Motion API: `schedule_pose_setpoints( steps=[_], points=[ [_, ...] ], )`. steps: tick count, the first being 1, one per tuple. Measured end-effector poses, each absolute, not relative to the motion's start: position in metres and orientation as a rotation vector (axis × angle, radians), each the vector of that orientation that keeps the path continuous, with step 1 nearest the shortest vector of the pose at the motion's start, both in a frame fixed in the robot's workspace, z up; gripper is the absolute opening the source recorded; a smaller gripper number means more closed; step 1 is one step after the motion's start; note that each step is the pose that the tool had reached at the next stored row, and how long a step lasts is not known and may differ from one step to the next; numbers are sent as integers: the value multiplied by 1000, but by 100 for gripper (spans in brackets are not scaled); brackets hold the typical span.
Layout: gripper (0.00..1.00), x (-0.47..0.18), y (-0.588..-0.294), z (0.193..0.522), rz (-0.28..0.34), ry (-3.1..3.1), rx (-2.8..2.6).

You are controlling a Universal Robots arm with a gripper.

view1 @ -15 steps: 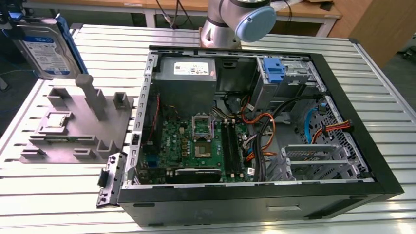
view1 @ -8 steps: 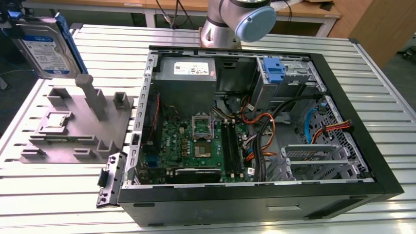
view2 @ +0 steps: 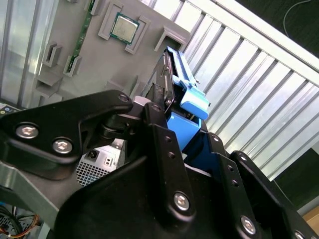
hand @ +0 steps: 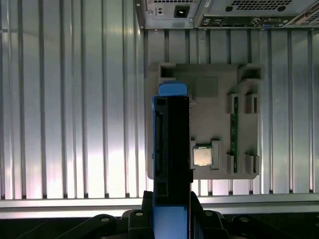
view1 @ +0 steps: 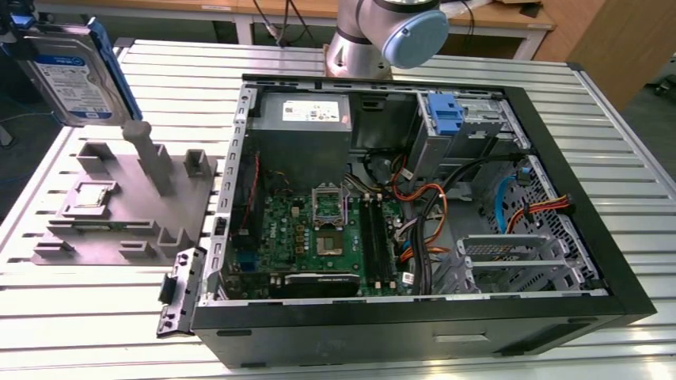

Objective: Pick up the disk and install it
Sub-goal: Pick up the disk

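The disk (view1: 72,73), a silver-grey drive with a white-and-blue label and a blue carrier frame, hangs upright in the air at the exterior view's far left, above the grey fixture (view1: 127,198). In the first wrist view the disk (hand: 172,149) stands edge-on over the fixture (hand: 209,89), and my gripper (hand: 172,221) is shut on its end. The second wrist view has the black fingers (view2: 167,149) clamped on either side of the disk's blue frame (view2: 193,102).
An open computer case (view1: 423,317) lies on the slatted metal table (view1: 591,134), with a blue bracket (view1: 449,119) in its drive bay. The fixture carries a square chip (hand: 203,156) and a memory stick (hand: 233,134). The arm's base (view1: 385,36) stands behind the case.
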State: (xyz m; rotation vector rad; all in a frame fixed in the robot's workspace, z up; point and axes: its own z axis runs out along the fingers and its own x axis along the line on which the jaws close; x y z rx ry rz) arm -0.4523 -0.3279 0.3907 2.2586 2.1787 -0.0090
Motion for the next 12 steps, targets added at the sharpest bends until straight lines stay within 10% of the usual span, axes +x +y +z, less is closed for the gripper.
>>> schedule_pose_setpoints(
  steps=[12],
  points=[
    [37, -452, -328, 395, -9, 2179, 2259]
  ],
)
